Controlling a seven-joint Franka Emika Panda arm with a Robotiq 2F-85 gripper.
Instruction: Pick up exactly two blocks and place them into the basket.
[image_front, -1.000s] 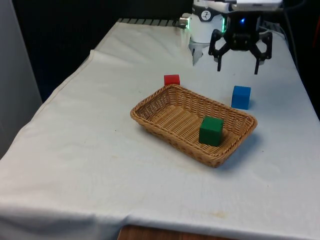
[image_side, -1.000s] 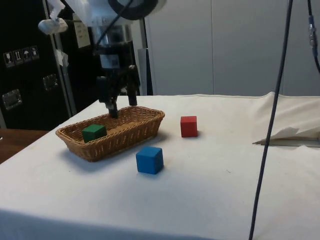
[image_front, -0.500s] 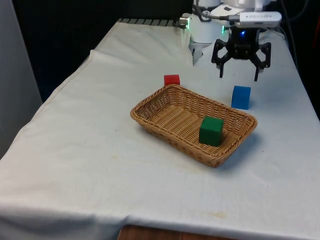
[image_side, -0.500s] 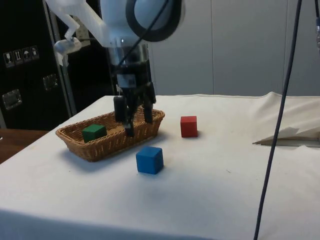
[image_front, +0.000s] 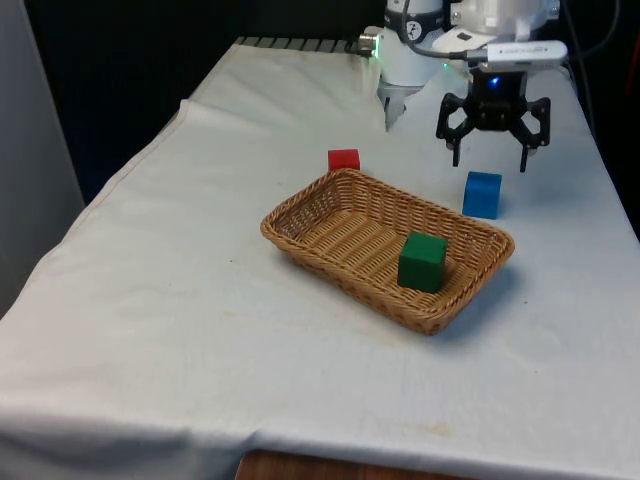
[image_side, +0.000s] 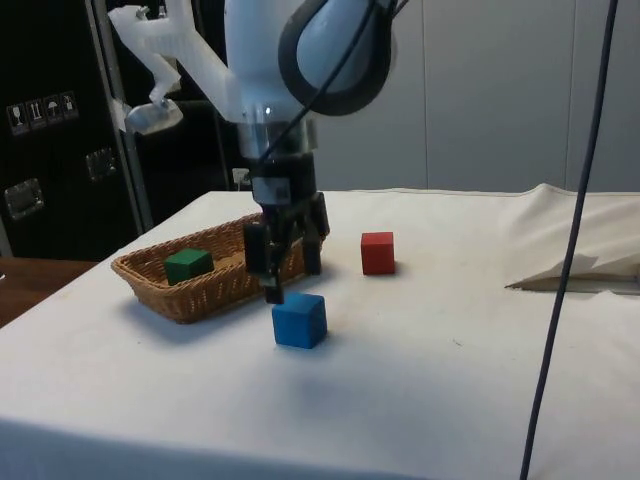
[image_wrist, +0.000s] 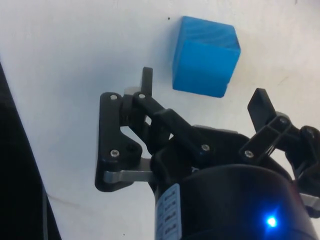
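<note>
A blue block rests on the cloth just past the basket's far corner, on the front view's right. My gripper hangs open a little above it, nothing between its fingers. A wicker basket lies mid-table with a green block inside it. A red block stands on the cloth beside the basket's far edge.
A folded fold of cloth or paper lies near the table's far end in the side view. Dark cables hang close to the side camera. The robot's white base stands behind the blocks.
The gripper has travelled from over the basket's far side toward the blue block and come lower, staying open. The blocks and basket have not moved.
</note>
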